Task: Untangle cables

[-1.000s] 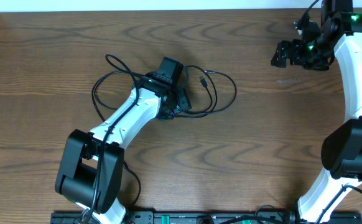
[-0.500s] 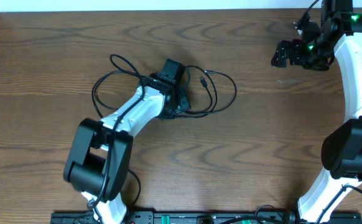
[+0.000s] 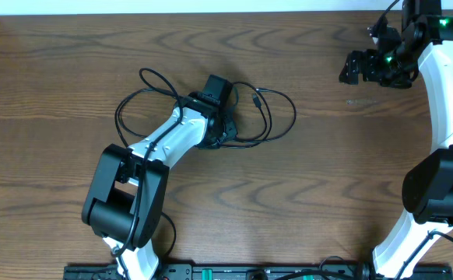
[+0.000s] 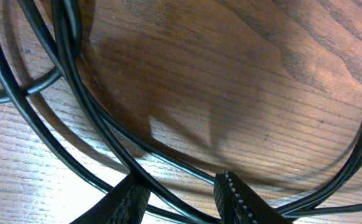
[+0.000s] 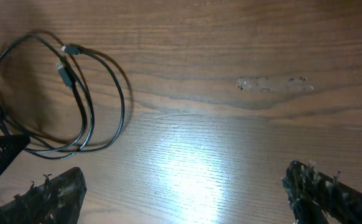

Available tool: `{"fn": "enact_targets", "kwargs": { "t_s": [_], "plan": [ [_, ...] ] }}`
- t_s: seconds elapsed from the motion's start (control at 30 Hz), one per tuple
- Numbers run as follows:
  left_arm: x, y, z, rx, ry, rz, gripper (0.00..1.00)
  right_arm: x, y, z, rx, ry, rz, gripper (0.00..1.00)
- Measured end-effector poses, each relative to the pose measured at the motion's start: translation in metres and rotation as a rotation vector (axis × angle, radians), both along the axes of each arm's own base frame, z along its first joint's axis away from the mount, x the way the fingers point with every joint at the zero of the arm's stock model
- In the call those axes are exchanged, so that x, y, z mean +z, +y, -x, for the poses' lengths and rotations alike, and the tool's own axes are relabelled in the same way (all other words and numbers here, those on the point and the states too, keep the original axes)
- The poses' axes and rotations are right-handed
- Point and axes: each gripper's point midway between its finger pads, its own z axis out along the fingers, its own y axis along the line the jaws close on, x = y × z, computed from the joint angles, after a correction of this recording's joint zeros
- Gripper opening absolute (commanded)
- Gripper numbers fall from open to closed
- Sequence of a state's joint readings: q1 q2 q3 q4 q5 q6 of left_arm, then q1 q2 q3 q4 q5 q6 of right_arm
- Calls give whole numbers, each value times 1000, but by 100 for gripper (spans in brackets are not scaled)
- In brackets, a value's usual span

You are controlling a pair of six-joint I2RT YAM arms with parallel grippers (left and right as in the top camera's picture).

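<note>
Cables [image 3: 268, 123] lie in loose black loops on the wooden table [image 3: 312, 194], left of centre. One loop fans out to the left and a larger pair to the right, with two small plugs [image 5: 64, 73] resting near the top of those right-hand loops.

The left arm reaches diagonally from its base at the near edge, forearm angled up and right, wrist over the middle of the tangle. The left gripper [image 4: 184, 200] points down at the wood with its fingers parted; several strands cross the gap, and neither pad presses on them.

The right arm rises along the right edge and bends inward at the far corner. The right gripper [image 3: 352, 68] hangs over bare wood, well apart from the cables, fingers spread wide and empty.
</note>
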State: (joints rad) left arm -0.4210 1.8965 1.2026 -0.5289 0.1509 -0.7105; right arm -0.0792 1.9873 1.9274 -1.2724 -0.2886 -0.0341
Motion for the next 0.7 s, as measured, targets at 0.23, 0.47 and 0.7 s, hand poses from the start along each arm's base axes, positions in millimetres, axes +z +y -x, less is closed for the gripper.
{"fn": "enact_targets", "kwargs": {
  "t_s": [0.23, 0.47, 0.7],
  "plan": [
    [-6, -1, 1, -2, 11, -5, 36, 0, 0, 0, 0, 0, 0, 99],
    [-15, -2, 2, -1, 26, -10, 8, 0, 0, 0, 0, 2, 0, 99],
    [-14, -3, 1, -5, 19, -8, 7, 0, 0, 0, 0, 2, 0, 99]
  ]
}}
